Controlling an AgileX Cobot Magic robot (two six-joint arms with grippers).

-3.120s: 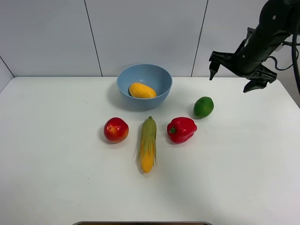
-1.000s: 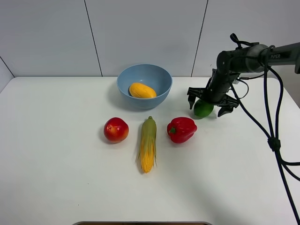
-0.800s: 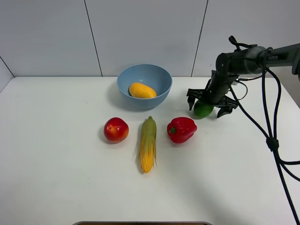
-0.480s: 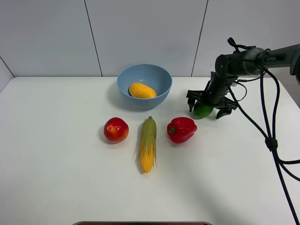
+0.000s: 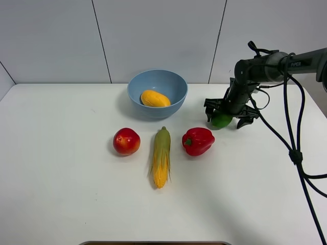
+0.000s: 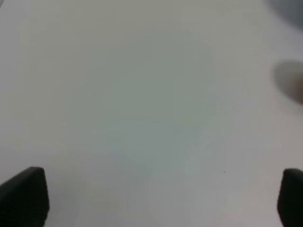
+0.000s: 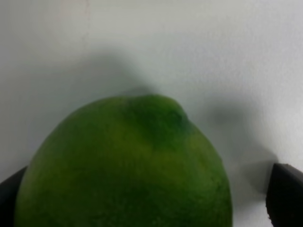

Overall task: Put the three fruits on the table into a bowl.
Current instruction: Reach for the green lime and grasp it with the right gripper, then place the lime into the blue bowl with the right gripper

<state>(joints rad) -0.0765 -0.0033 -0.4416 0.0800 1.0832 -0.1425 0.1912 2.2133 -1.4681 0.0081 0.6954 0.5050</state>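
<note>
The small round green fruit (image 5: 220, 121) sits on the white table (image 5: 71, 194), right of the bowl. My right gripper (image 5: 226, 116) is lowered over it, open, with one finger on each side. In the right wrist view the green fruit (image 7: 125, 165) fills the space between the fingertips (image 7: 284, 198) of that gripper (image 7: 147, 198). The yellow-orange mango (image 5: 155, 98) lies inside the light blue bowl (image 5: 153, 113). The red apple (image 5: 126, 141) rests on the table in front of the bowl to the left. My left gripper (image 6: 156, 198) is open over bare tabletop and is out of the exterior view.
A corn cob (image 5: 161, 157) with green husk lies in front of the bowl. A red bell pepper (image 5: 197, 141) stands just in front of the green fruit to its left. The right arm's cable (image 5: 296, 153) hangs down at the right.
My right gripper came down from high at the back right to straddle the green fruit. Over the last second it sank slightly and its fingers drew in a little.
</note>
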